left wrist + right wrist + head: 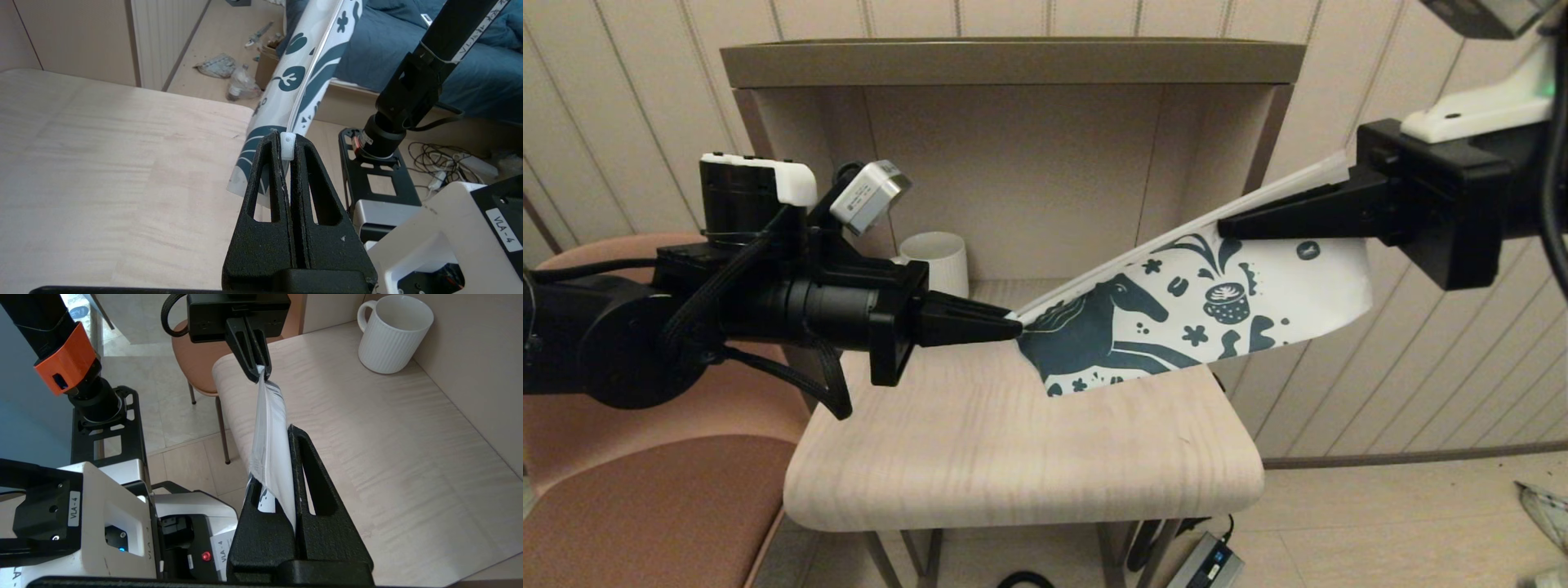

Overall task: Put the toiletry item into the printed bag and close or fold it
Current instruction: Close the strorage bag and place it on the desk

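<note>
The desk [980,457], a pale wood top with a hutch of the same tone rising behind it, fills the middle of the head view, and a brown upholstered chair [629,490] stands at its left side. Above the desk top the printed bag [1201,310] hangs in the air, stretched between the two arms and clear of the wood. It slants upward from lower left to upper right, with the teal horse, coffee cup and flowers facing the head camera.

The left gripper [1013,327] reaches in level from the left, its fingers [278,179] closed on the bag's lower left top corner, where a small white slider-like piece sits right at the fingertips. The right gripper [1227,225] comes in from the upper right, higher than the left one, its fingers [310,486] clamped on the bag's top edge near the other end.

A white ribbed mug [392,332] stands on the desk at the back, near the hutch wall, well apart from the bag. The toiletry item shows in none of the views; whether it is inside the bag cannot be told.
</note>
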